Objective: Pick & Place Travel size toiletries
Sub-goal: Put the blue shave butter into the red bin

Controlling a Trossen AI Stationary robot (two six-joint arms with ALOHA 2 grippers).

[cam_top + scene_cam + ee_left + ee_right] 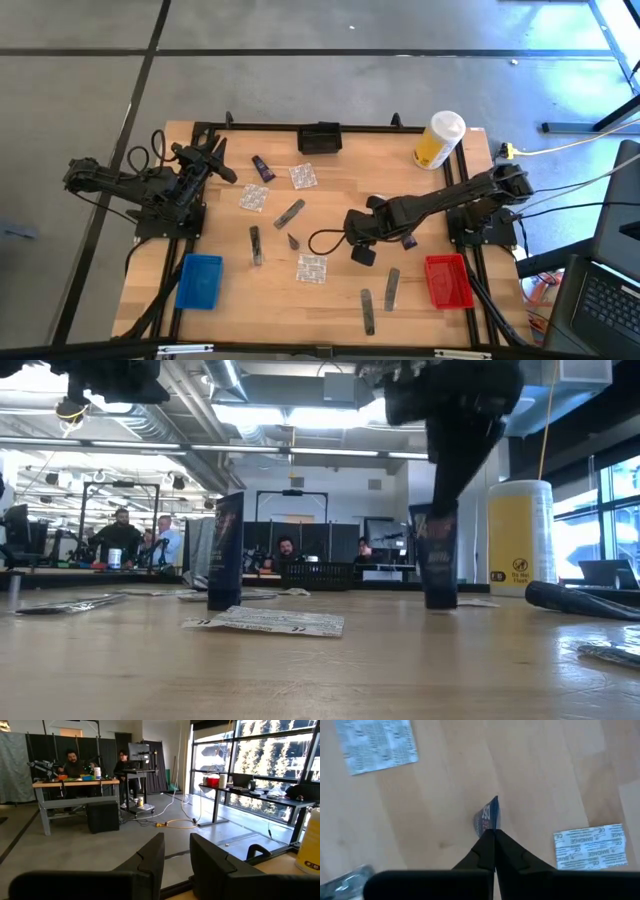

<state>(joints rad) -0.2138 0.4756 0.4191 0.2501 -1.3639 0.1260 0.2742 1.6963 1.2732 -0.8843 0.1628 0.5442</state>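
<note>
The right hand (494,832) is pressed together, pinching the top edge of a small dark tube (487,818) standing near the middle of the counter (330,200), between two foil sachets (376,744). The left hand (222,170), slightly spread, hovers by the counter's far left edge.

Matt pale wood table (330,300), crinkled foil sachets (312,268).

The high view looks straight down, the low view looks level, and both share the yellow container (439,141) (521,538).
</note>
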